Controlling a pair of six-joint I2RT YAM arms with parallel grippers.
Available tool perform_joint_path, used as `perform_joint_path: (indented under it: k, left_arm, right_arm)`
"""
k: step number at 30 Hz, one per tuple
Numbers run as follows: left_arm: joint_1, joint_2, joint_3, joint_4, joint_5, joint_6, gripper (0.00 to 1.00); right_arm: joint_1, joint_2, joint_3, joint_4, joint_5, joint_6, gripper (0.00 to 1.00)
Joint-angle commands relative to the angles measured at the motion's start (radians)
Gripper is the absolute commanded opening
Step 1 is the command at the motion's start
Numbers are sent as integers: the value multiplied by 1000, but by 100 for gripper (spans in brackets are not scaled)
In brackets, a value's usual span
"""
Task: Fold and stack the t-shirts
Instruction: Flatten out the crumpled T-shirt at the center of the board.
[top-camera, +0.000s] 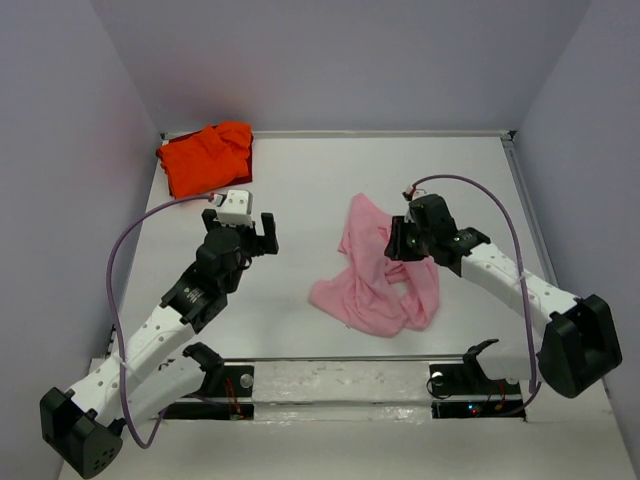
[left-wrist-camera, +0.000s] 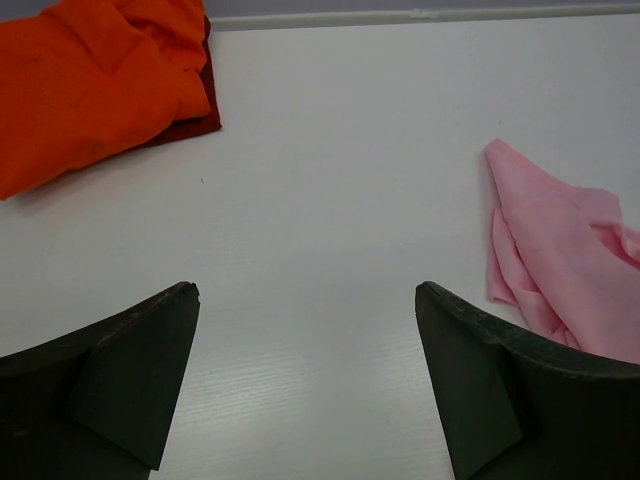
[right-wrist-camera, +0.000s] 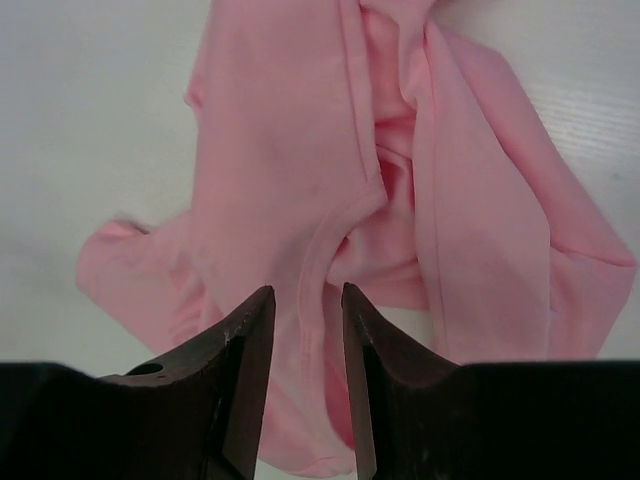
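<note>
Right gripper (right-wrist-camera: 300, 290): fingers narrowly parted over a fold of the crumpled pink t-shirt (top-camera: 372, 295), at 3 o'clock from the centre of the table (top-camera: 320, 180); grip unclear. Left gripper (left-wrist-camera: 305, 292) gapes wide, empty. Orange-red t-shirt (top-camera: 205, 158) lies bunched at 11 o'clock.

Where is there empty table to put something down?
The biggest bare patch of table is along the back, from the orange t-shirt in the far left corner to the right wall. Another lies between the left gripper and the pink t-shirt. It's crowded mid-right, where the right gripper hangs over that shirt.
</note>
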Motion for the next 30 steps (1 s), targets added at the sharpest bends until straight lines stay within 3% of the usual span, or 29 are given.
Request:
perform_joint_path:
  k: [1,6,16,30]
  left_arm:
    - [-4,-15,42,23,-9,13,99]
    - [-3,-9,41,23,-12,15,99]
    - [-4,-4,39,23,-12,13,99]
    - [-4,-16,36,26,-3,15,99]
  right_arm:
    - [4,58,-43,90,12,13,39]
    - [4,188,39,107,113,-6,39]
    - [4,469,406,64,219,-76,40]
    - [-14,840,737,30,227,-110,44]
